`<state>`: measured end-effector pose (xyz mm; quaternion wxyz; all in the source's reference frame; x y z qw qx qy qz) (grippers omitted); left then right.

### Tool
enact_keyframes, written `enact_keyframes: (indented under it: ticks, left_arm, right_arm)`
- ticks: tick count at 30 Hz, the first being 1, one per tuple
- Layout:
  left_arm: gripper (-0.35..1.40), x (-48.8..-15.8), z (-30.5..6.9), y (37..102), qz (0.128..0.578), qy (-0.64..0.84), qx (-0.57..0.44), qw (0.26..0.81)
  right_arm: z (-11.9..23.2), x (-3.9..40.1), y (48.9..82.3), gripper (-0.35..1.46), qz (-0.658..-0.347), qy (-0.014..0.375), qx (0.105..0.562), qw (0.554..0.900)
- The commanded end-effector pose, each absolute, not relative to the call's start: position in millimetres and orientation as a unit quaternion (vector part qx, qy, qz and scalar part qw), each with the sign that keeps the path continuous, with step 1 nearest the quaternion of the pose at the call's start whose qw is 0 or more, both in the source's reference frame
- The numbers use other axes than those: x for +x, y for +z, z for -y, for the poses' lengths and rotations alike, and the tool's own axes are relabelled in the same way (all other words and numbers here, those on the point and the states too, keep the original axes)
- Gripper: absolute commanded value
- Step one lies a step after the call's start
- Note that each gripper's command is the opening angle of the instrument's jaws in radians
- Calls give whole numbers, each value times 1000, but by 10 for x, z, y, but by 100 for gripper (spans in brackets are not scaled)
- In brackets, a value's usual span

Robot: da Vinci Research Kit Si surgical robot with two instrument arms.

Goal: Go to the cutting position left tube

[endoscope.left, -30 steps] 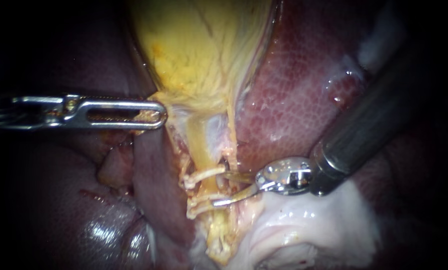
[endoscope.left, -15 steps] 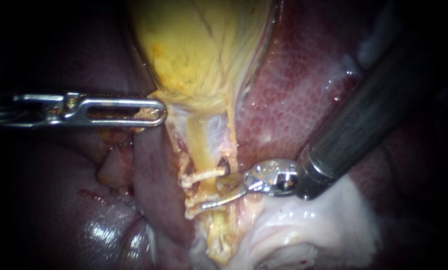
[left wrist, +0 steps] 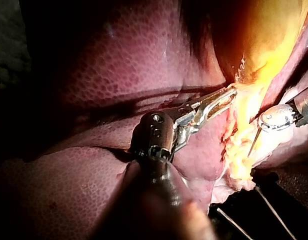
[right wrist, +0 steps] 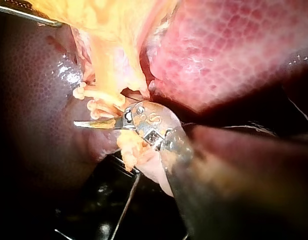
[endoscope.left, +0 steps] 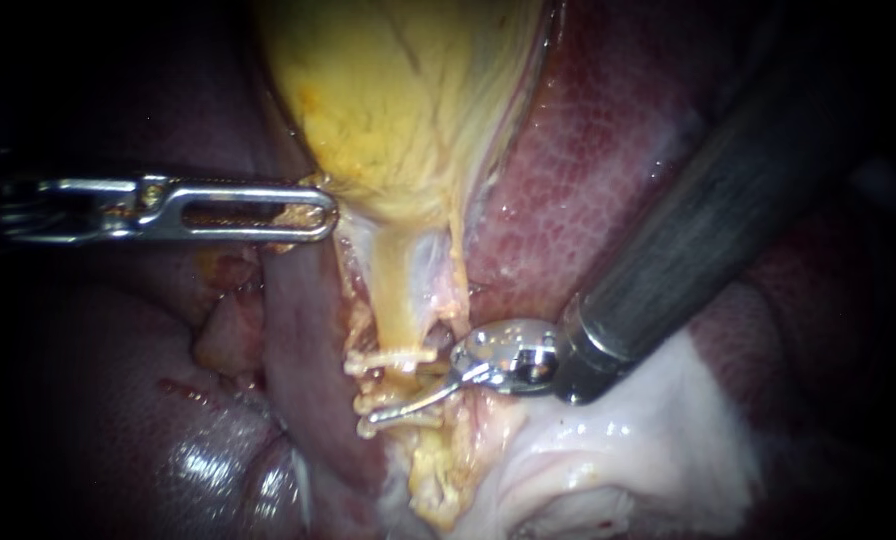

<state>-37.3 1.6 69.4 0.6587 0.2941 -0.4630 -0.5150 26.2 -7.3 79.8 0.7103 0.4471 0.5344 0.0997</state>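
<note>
The tube [endoscope.left: 400,300] hangs as a yellow stalk from the gallbladder [endoscope.left: 398,100], in the middle of the endoscope view, with liver [endoscope.left: 588,180] on both sides. Pale clips [endoscope.left: 388,358] cross its lower part, one below another.

The right instrument [endoscope.left: 416,400] reaches the tube from the side. One thin blade [endoscope.left: 438,392] lies across the tube among the clips. A short bit of the second blade shows above it, partly hidden by the tube. The jaws stand spread with the tube between them, not closed on it. In the right wrist view the plain blade lies just past two of the clips. The hinge sits just beside pale tissue [endoscope.left: 608,440].

The left instrument [endoscope.left: 318,212] is well apart from the clips. Its slotted jaws are pinched on the gallbladder's lower edge, near where the tube starts.
</note>
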Motion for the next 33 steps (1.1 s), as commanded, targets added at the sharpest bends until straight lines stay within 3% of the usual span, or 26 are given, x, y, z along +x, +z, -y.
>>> enact_keyframes:
  ticks: [1, 33]
  left_arm:
    - [-35, -374, -15, 695, 463, -515, 293, 659]
    - [-35, -380, -16, 700, 463, -516, 291, 659]
  right_arm:
    - [73, 263, 798, 143, -534, 101, 445, 711]
    - [76, 275, 800, 142, -531, 104, 455, 707]
